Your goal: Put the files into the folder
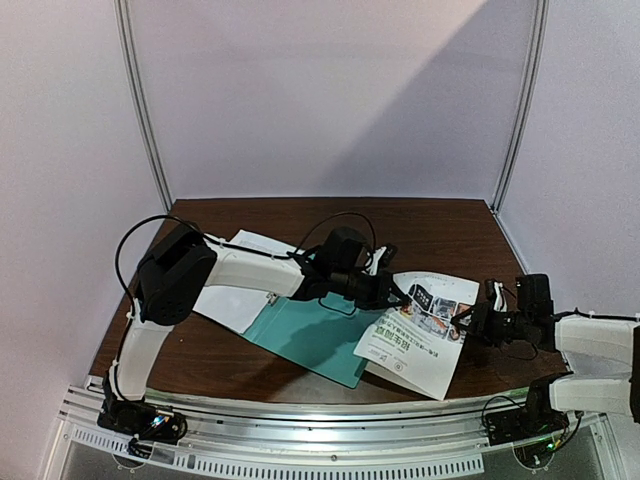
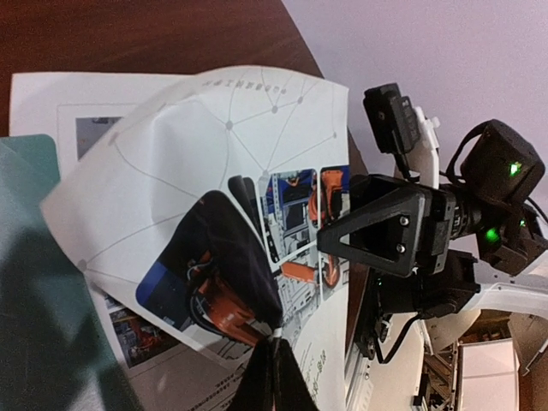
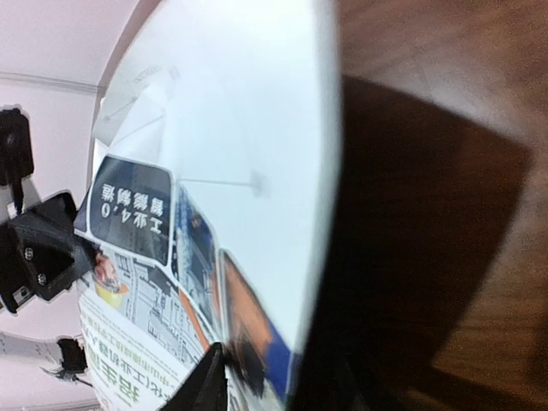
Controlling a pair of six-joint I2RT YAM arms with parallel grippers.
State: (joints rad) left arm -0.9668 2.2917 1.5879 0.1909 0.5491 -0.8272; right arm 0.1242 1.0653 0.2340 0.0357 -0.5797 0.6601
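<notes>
The teal folder lies open on the table, with its edge at the left of the left wrist view. A colour-photo sheet rests to its right, bowed upward. My left gripper is shut on that sheet's left edge, toward the far end. My right gripper is at the sheet's right edge. One finger lies on the printed face and the other is hidden under the paper. A second white sheet lies flat beneath the left arm.
The brown table ends in a metal rail at the near edge. Pale booth walls close in the back and sides. The right arm's black wrist is close behind the curled sheet.
</notes>
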